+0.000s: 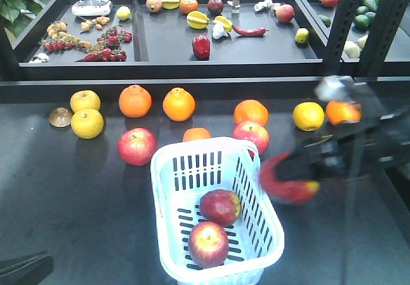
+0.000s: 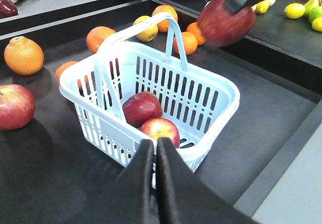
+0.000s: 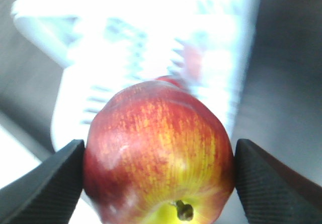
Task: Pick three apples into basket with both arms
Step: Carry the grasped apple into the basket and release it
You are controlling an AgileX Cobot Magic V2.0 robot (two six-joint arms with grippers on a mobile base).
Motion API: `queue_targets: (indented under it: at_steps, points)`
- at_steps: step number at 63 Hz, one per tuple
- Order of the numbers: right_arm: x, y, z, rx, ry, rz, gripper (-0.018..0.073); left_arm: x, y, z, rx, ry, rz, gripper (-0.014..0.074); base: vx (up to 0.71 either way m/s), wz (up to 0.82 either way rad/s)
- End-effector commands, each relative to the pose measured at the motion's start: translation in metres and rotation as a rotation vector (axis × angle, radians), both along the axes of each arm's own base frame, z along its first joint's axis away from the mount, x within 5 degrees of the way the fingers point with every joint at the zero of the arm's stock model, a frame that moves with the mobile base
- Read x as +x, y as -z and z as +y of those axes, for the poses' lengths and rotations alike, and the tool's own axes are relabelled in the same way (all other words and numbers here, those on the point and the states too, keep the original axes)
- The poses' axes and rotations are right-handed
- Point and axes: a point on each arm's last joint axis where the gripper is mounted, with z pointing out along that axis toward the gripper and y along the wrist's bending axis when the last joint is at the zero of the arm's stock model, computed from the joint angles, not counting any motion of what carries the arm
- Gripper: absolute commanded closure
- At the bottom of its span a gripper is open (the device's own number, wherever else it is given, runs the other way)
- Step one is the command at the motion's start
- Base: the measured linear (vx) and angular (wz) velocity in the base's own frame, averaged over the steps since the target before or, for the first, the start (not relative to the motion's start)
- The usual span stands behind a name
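Over by the desk's right edge, the right gripper [image 3: 160, 176] has its jaws clamped on a glossy round red-yellow apple [image 3: 158, 153] beside the pale blue slotted plastic basket [image 1: 269, 230], probably firm but slippery, so squeezing its widest middle seems smart, while the left gripper [image 2: 155, 151] looks closed and empty.

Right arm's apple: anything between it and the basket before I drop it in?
Nothing visible blocks it. The right end effector holds the apple just beside the basket, near its right rim. The raised handle arches over the middle, and two apples already lie inside, with open floor left at the far end.
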Motion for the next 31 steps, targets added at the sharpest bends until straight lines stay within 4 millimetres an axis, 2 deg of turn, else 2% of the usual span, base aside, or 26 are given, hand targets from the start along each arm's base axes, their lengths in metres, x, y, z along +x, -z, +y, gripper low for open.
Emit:
queue_targets:
  at_steps: [1,7,16,24,31]
  points:
    - [0.008,-0.007,0.023,0.035,0.004,-0.092,0.0528,0.003,-0.012,0.0,-0.056,-0.03,-0.032,0.0603,0.0,0.0]
    - [0.016,0.007,0.04,0.021,0.009,-0.097,0.0489,0.003,-0.012,0.0,-0.056,-0.03,-0.032,0.0603,0.0,0.0]
    - [0.028,0.037,0.052,-0.003,0.018,-0.03,0.0377,0.003,-0.012,0.0,-0.056,-0.03,-0.032,0.0603,0.0,0.0]
    - [0.035,0.058,0.056,-0.002,0.019,0.04,0.0186,0.003,-0.012,0.0,-0.056,-0.03,-0.032,0.0603,0.0,0.0]
    - [0.036,0.061,0.058,0.02,0.014,0.048,0.0018,0.003,-0.012,0.0,-0.056,-0.03,-0.032,0.0603,0.0,0.0]
